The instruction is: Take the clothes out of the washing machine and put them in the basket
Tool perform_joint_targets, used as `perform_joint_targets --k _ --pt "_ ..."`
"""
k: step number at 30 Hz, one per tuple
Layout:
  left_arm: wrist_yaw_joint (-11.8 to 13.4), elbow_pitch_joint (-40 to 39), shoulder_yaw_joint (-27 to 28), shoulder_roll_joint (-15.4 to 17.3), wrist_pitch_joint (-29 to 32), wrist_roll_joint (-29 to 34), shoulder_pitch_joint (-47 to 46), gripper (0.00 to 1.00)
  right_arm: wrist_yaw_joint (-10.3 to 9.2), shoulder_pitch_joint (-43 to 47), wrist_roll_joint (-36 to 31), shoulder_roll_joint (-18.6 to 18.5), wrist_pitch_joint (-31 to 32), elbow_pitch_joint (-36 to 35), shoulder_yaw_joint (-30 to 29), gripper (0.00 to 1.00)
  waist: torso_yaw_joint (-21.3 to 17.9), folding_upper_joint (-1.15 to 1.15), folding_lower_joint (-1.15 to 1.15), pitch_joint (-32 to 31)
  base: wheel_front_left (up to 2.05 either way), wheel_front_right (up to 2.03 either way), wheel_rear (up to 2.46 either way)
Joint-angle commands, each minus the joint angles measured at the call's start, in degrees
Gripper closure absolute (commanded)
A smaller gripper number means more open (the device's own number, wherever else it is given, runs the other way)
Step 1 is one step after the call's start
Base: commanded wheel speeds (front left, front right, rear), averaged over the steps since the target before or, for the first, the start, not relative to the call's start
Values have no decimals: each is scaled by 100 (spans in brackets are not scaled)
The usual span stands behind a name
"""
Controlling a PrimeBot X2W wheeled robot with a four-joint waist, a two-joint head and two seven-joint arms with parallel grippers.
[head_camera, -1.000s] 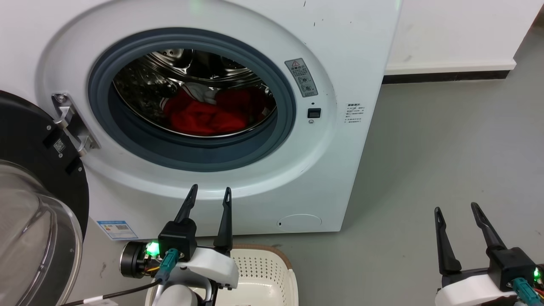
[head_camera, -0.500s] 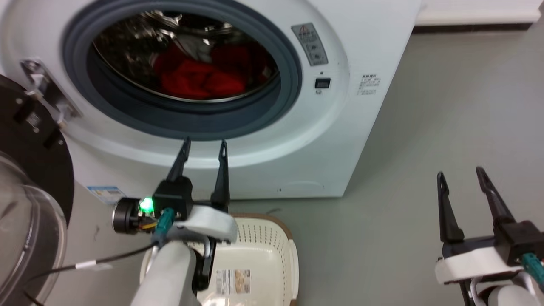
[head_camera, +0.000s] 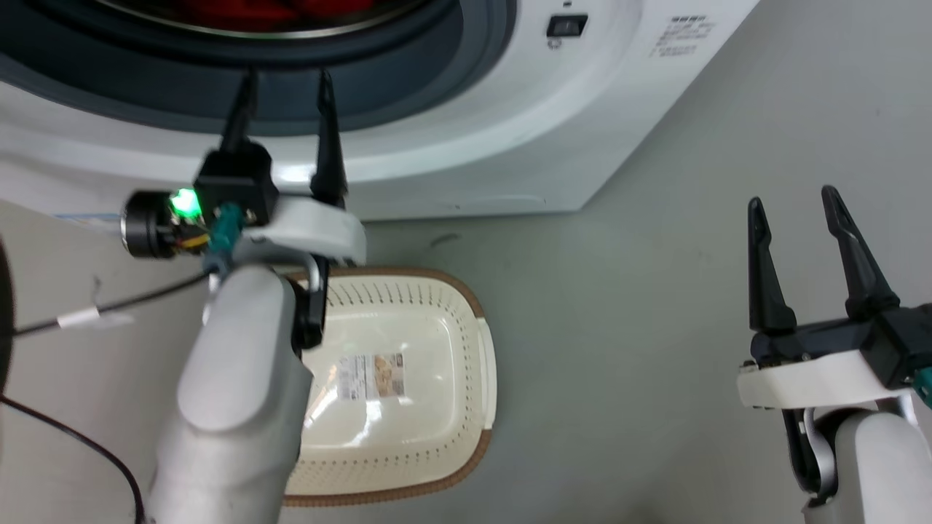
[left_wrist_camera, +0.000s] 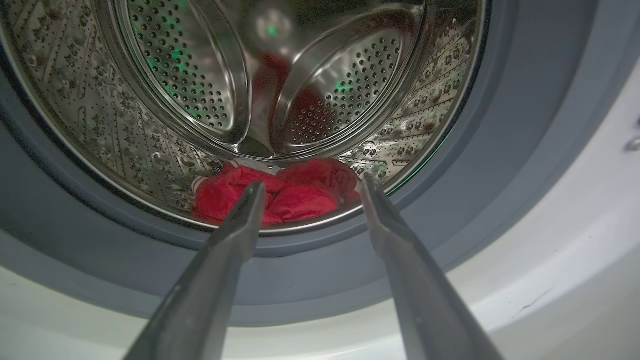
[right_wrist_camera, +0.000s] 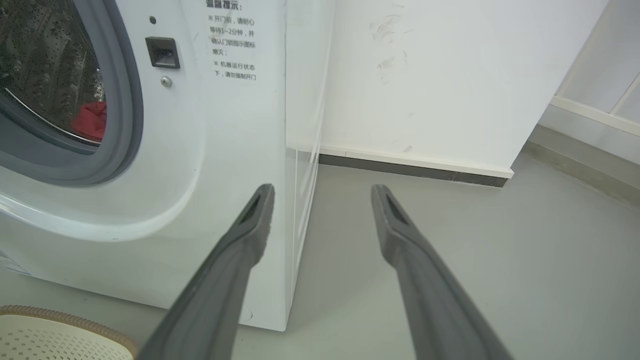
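Red clothes (left_wrist_camera: 280,192) lie bunched at the bottom of the steel drum of the white washing machine (head_camera: 510,124), and a strip of red clothes (head_camera: 277,9) shows at the head view's top edge. My left gripper (head_camera: 287,76) is open, its fingertips level with the lower grey gasket, short of the clothes; in its wrist view the left gripper (left_wrist_camera: 312,192) frames them. The cream basket (head_camera: 477,364) with a brown rim sits on the floor below my left forearm, with a label inside. My right gripper (head_camera: 794,200) is open over bare floor, far right of the machine.
The machine's right side meets a white wall (right_wrist_camera: 450,75) with a dark skirting strip. Grey floor (head_camera: 626,306) stretches between basket and right arm. A black cable (head_camera: 87,316) hangs from my left arm. The basket's rim (right_wrist_camera: 65,320) shows below the machine's front.
The head camera has tilted downward, so the porthole has slid up partly out of frame and the whole basket shows. My left gripper has reached closer to the drum opening.
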Motion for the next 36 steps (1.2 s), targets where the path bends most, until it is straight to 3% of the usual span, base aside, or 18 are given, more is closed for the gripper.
perform_joint_targets --k 1,17,27,36 --pt "-30 151 60 68 -15 15 -284 0 -4 -176 56 -5 -15 -11 44 0 -195 0 -1 535 0 0 0" --pt "-249 2329 287 617 106 14 -3011 0 -4 -638 460 -3 -16 148 369 0 -604 0 -1 1297 0 0 0" --pt "-521 3713 189 1124 1229 46 -4374 0 -4 -696 765 -3 -16 271 758 0 -980 0 -1 1418 0 0 0" --pt "-632 4339 57 1547 2182 122 -5019 0 -4 -762 1096 -2 -15 354 1031 0 -1413 0 -1 1702 0 0 0"
